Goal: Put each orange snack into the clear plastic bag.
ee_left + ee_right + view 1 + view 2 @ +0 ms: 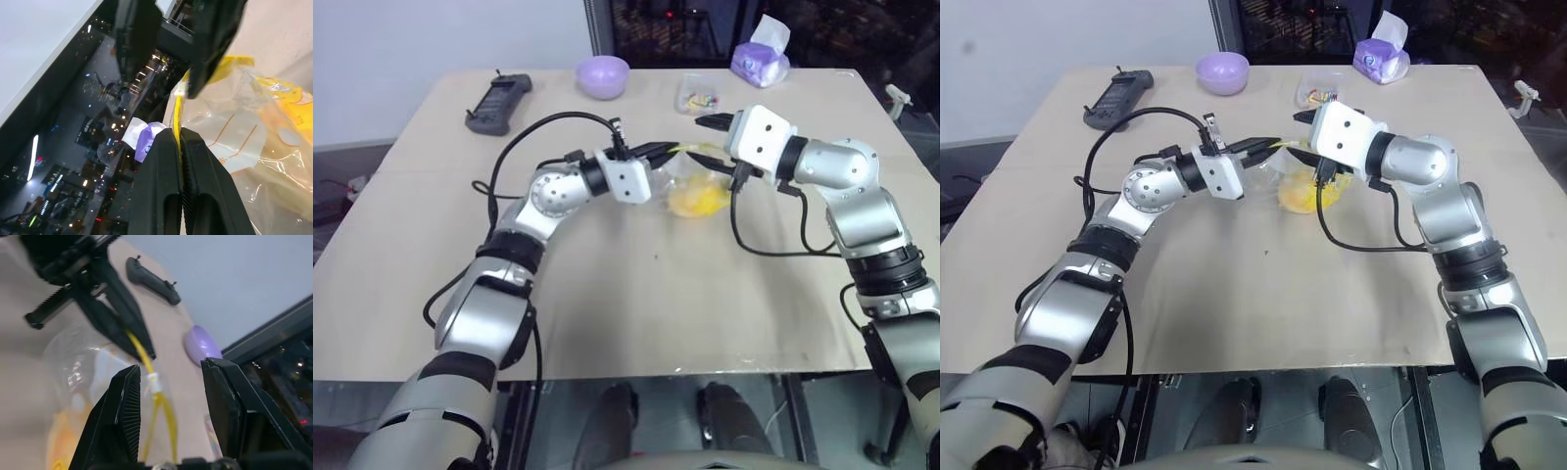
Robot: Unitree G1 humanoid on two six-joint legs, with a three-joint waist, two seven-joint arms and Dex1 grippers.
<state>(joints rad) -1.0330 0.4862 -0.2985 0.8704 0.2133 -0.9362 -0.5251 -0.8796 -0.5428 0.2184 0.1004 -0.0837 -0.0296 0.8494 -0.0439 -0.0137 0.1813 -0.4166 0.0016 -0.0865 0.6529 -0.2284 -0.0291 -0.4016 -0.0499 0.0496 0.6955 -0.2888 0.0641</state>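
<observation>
- Left eye view: the left tool (677, 149) is clenched on the yellow seal strip of the crinkly clear plastic bag (690, 181), which hangs above the middle of the beige tabletop (607, 294). A round orange-yellow bun (697, 200) sits inside the bag, low in its belly. The right tool (713, 124) hovers just beside the bag's top edge, its fingers apart and grasping nothing.
- Right eye view: the two tools meet over the bag's mouth. At the far edge of the tabletop lie a lilac bowl (1222, 72), a small clear box with coloured bits (1320, 91), a purple tissue pack (1380, 61) and a dark handheld remote (1119, 96), all well apart from the bag.
- Left wrist view: the black fingers (166, 191) pinch the yellow strip between them; only a narrow bit of the strip is caught.
- Right wrist view: the open fingers (122, 426) straddle the yellow strip without touching it.
- Risk, as I judge it: the thin pinch could slip if the right tool tugs the strip sideways, dropping bag and bun; closing off the strip would catch only loose film and crumple the mouth.
- Surroundings: a plain matte tabletop, a pale wall on the left, a dark window with reflected lights behind.
</observation>
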